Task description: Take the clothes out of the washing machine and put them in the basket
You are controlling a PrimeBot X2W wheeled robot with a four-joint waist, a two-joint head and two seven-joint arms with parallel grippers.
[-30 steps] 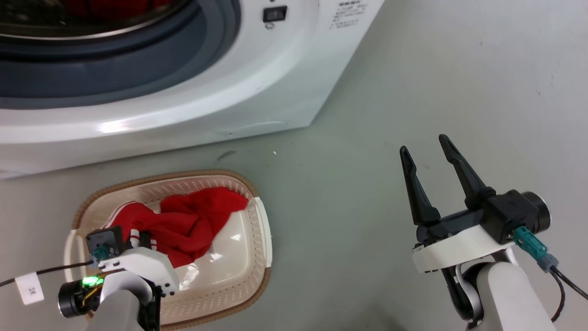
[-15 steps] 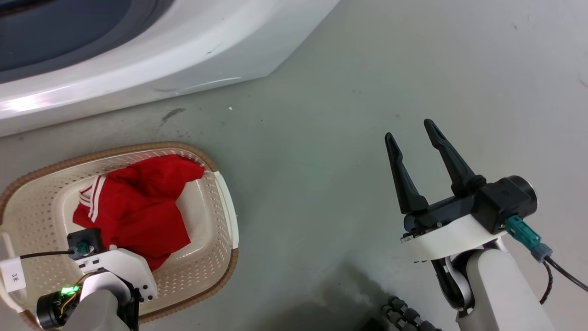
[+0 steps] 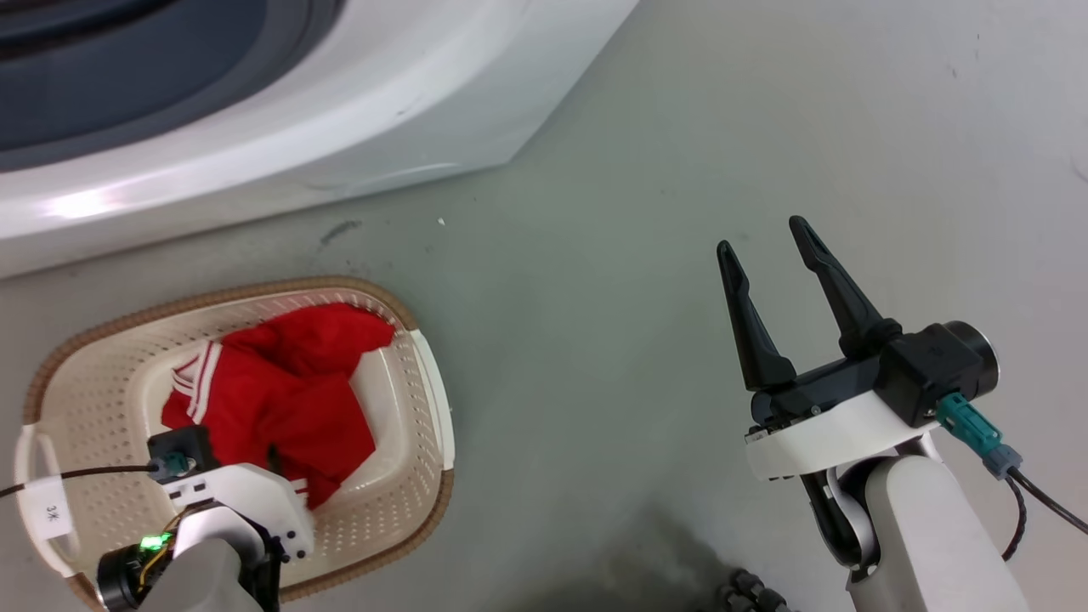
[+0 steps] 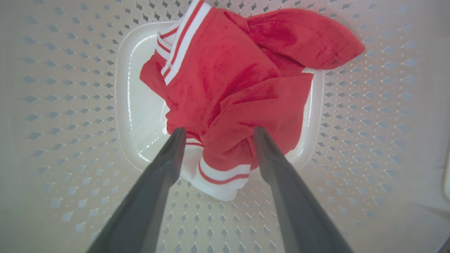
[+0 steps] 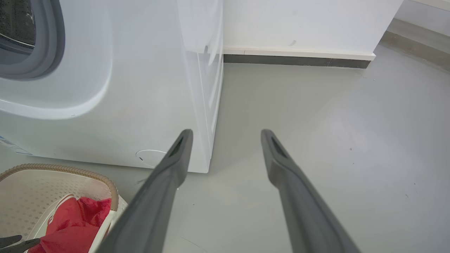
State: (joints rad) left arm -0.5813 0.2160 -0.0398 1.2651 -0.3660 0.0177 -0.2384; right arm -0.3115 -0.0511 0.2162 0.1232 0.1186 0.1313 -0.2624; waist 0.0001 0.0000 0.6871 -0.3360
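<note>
Red clothes [image 3: 280,399] with white-striped edges lie crumpled in the cream basket [image 3: 93,408] on the floor at the lower left. My left wrist [image 3: 229,501] hangs over the basket's near side. In the left wrist view my left gripper [image 4: 218,130] is open, its fingertips either side of the clothes [image 4: 239,80] above the basket's base [image 4: 140,116]. The white washing machine [image 3: 340,127] stands beyond the basket, its grey ring at the top left. My right gripper [image 3: 762,236] is open and empty over bare floor to the right. It [image 5: 226,133] points past the machine's corner [image 5: 123,88].
Grey floor [image 3: 595,340] stretches between the basket and my right arm. A white wall with a dark skirting strip [image 5: 295,61] runs behind the machine. The basket's brown rim [image 5: 70,170] and the red clothes [image 5: 74,225] sit at the right wrist view's lower left.
The head camera has tipped down, so the machine's opening has slid off the top. The red clothes still lie in the basket, white stripes still showing. The right gripper has stayed open.
</note>
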